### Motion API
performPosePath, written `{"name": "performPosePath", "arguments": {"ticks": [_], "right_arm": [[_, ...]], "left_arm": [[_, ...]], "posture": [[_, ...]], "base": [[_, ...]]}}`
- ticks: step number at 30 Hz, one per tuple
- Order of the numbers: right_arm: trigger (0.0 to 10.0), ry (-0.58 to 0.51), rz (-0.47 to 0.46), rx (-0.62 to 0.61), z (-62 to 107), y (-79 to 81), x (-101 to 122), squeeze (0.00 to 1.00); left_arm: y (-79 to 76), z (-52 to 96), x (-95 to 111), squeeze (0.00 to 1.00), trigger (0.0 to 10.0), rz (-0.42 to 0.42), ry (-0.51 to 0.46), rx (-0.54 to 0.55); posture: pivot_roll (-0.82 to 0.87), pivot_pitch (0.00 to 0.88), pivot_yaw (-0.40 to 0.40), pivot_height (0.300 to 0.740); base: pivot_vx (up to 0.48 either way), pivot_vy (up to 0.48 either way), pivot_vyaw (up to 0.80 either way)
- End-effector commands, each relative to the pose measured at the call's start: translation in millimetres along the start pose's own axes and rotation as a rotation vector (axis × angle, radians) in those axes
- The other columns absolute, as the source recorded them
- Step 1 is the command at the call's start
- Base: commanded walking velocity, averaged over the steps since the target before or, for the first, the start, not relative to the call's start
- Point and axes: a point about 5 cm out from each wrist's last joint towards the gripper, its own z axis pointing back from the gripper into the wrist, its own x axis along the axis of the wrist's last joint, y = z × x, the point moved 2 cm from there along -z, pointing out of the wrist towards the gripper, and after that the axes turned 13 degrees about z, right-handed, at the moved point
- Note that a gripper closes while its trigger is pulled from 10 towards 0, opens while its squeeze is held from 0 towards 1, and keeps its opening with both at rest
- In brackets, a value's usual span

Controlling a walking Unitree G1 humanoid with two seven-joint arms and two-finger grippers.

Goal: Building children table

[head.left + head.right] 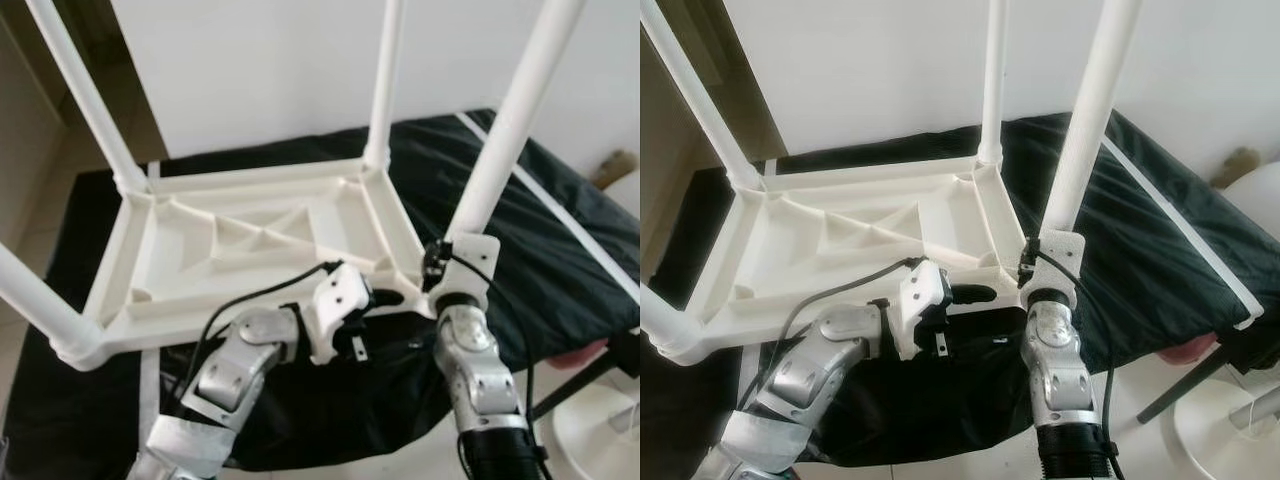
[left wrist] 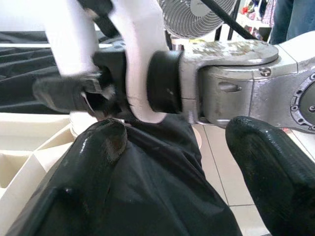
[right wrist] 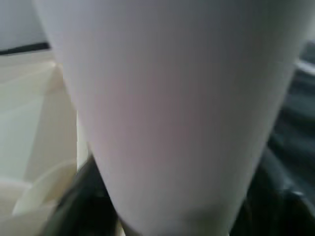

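The table top lies upside down on black cloth at centre frame, three legs already standing. The right gripper is at the base of the fourth leg, right of centre; the leg fills the space between its fingers, so it is holding the leg. Best to keep the leg plumb over its corner socket and press straight down. The left gripper, fingers spread apart, waits beside it. The left wrist view also shows a fan.
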Motion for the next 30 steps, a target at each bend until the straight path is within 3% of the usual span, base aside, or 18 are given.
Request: {"name": "performPosePath", "arguments": {"ticks": [1,13,14,15,19,22,26,30], "right_arm": [[10.0,-0.017,-0.021,0.021,3.5,-1.0,1,1.00],[10.0,-0.086,-0.008,0.146,14.1,-19.9,-3,1.00],[10.0,-0.095,0.010,0.200,14.6,-27.1,-7,0.36],[10.0,-0.101,0.025,0.259,14.5,-32.7,-9,0.00],[10.0,-0.111,0.052,0.365,13.0,-39.0,-11,0.00],[10.0,-0.139,0.145,0.570,9.8,-37.3,-11,0.00],[10.0,-0.146,0.157,0.625,5.3,-36.8,-8,0.00],[10.0,-0.153,0.225,0.698,-4.0,-36.4,-6,0.00]], "left_arm": [[2.8,1.5,0,0.00,10.0,0.003,0.004,0.037],[1.2,0.9,-2,0.00,10.0,0.005,0.013,0.019],[1.0,1.6,-3,0.00,10.0,0.006,0.016,0.018],[1.2,2.3,-3,0.00,10.0,0.007,0.018,0.018],[1.5,2.7,-3,0.00,10.0,0.008,0.020,0.018],[1.5,2.2,-3,0.00,10.0,0.005,0.025,0.012],[3.0,2.6,-2,0.00,10.0,0.002,0.024,0.013],[4.8,3.4,-1,0.00,10.0,-0.005,0.029,0.015]], "posture": [[-0.04,0.000,0.046,0.740],[-0.07,0.000,0.070,0.740],[-0.07,0.000,0.073,0.740],[-0.07,0.000,0.074,0.740],[-0.07,0.000,0.074,0.740],[-0.07,0.000,0.087,0.740],[-0.07,0.000,0.087,0.740],[-0.06,0.000,0.094,0.740]], "base": [[0.000,0.000,0.00],[0.000,0.000,0.00],[0.000,0.000,0.00],[0.000,0.000,0.00],[0.000,0.000,0.00],[0.000,0.000,0.00],[0.000,0.000,0.00],[0.000,0.000,0.00]]}}
